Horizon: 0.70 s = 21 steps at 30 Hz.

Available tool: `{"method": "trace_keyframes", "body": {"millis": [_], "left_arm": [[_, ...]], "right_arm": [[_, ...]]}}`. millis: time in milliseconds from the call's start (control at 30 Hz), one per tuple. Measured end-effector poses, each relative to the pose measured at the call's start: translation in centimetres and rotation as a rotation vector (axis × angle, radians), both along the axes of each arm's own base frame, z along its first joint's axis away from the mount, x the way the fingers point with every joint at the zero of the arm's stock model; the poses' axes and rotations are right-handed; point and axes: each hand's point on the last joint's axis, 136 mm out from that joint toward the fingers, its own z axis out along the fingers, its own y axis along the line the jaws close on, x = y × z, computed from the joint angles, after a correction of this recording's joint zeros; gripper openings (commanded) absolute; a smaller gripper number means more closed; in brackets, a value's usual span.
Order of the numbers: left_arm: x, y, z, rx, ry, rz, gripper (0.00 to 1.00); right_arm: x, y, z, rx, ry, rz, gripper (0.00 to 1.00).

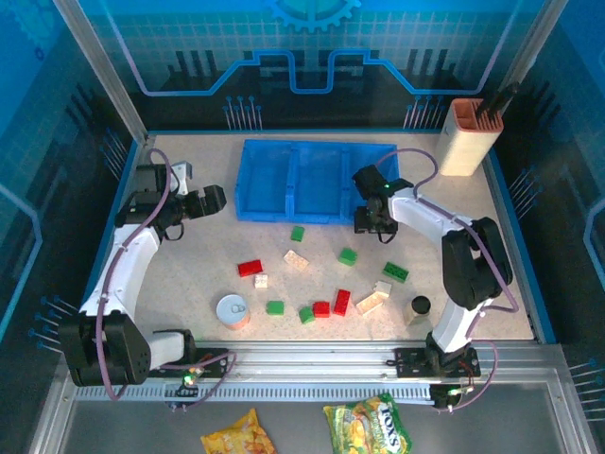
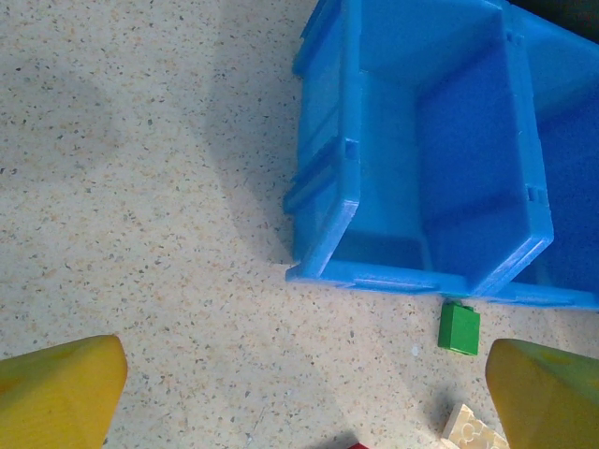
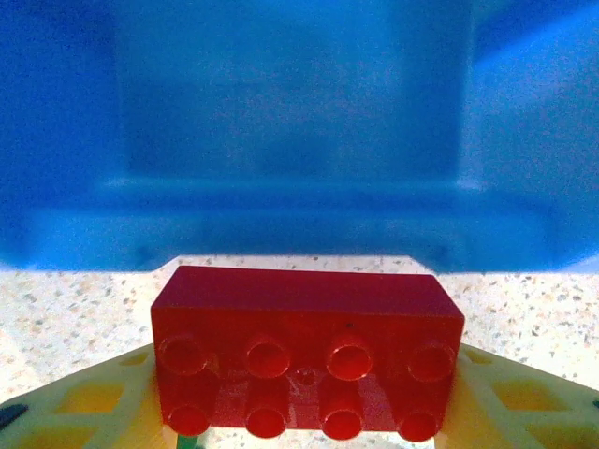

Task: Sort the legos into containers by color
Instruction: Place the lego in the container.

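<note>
- The top camera looks down on the whole table. The blue bin sits at the far middle, with three boxes side by side.
- The loose legos lie on the table in front of the bin. They are red, green and cream, and none of them is in a box.
- A round tin stands near the front and a black cylinder near the right arm. A beige holder stands in the far right corner.
- From the top, the left gripper is just left of the bin. The right gripper is at the bin's front edge, by the right box. From up here I cannot tell what it holds.
- The right wrist camera gives the close look. A red brick is pinched between the two yellow fingers, with eight round spots facing the camera. It is off the table, and the blue front wall of the bin is right behind it.
- The left wrist camera shows the left gripper's fingers spread wide apart with nothing between them.
- It also shows the left box bare inside. A green brick lies just in front of the bin's front wall, and a cream brick lies a bit nearer.
</note>
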Motion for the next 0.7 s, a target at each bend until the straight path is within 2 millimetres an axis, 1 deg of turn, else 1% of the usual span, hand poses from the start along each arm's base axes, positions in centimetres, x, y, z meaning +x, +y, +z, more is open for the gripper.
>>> {"method": "trace_keyframes", "body": {"millis": [133, 333, 567, 633, 700], "left_arm": [[0.0, 0.0, 0.0, 0.000, 0.001, 0.000, 0.99], [0.0, 0.1, 0.0, 0.004, 0.001, 0.002, 0.99], [0.0, 0.1, -0.1, 0.006, 0.001, 0.002, 0.99], [0.0, 0.2, -0.1, 0.010, 0.001, 0.006, 0.99], [0.0, 0.2, -0.1, 0.011, 0.001, 0.006, 0.99]], "right_arm": [[0.3, -0.2, -1.0, -0.001, 0.025, 0.008, 0.54], [1.5, -0.2, -1.2, 0.006, 0.019, 0.018, 0.52], [2.2, -0.2, -0.2, 0.022, 0.010, 0.038, 0.52], [2.3, 0.1, 0.5, 0.028, 0.010, 0.061, 0.52], [2.8, 0.5, 1.5, 0.040, -0.002, 0.085, 0.52]]}}
